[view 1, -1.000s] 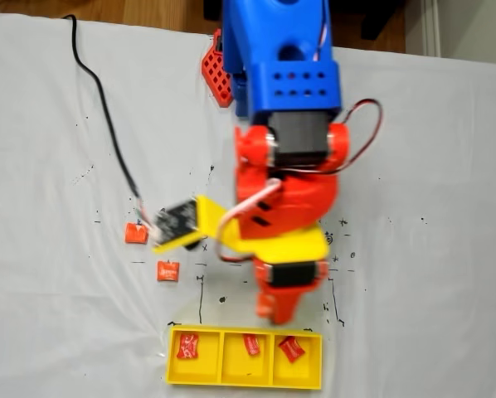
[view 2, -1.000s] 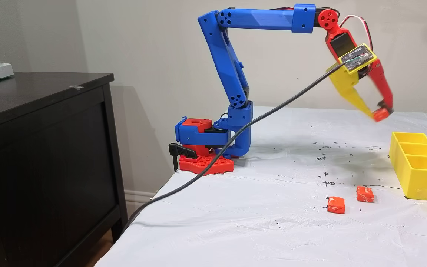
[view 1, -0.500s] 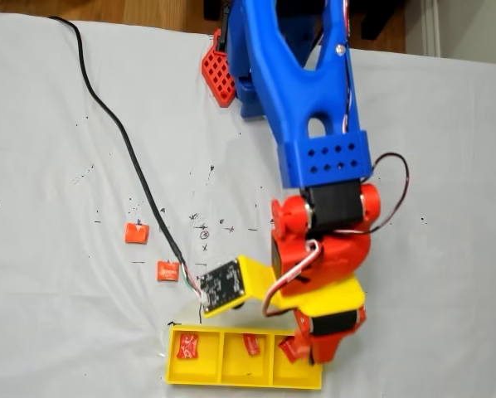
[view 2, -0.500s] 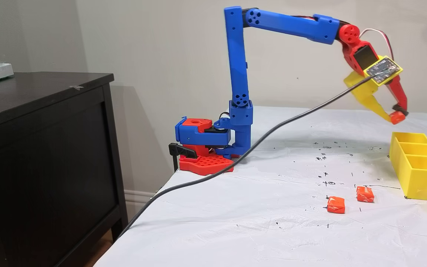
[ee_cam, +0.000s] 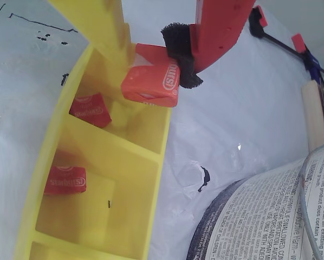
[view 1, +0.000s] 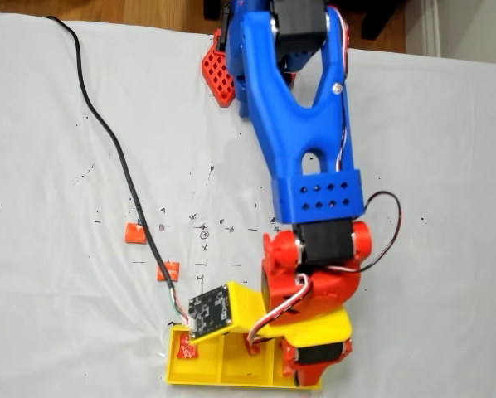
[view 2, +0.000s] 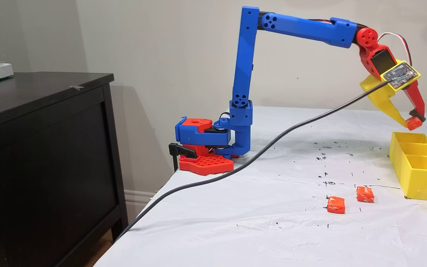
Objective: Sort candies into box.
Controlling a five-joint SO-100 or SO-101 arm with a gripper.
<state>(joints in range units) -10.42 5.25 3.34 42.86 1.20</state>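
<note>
My gripper (ee_cam: 152,60) is shut on an orange-red candy (ee_cam: 151,84), pinched between the yellow finger and the red finger's black pad. In the side fixed view the gripper (view 2: 413,121) holds it just above the far compartment of the yellow box (view 2: 419,174). In the wrist view the box (ee_cam: 154,179) has one candy (ee_cam: 90,110) in the compartment under the held one and another candy (ee_cam: 65,179) in the compartment beside it. Two loose candies (view 2: 336,204) (view 2: 364,194) lie on the table short of the box. From above, my arm covers most of the box's right compartment.
A black cable (view 2: 272,141) runs from the gripper's circuit board across the table and off its front left edge. A can with a printed label is just past the box in the wrist view. The arm's base (view 2: 202,148) is clamped at the table's left edge, beside a dark cabinet (view 2: 43,148).
The arm has stretched outward and lowered, carrying the held candy from short of the box to just above its end compartment. The loose candies have not moved.
</note>
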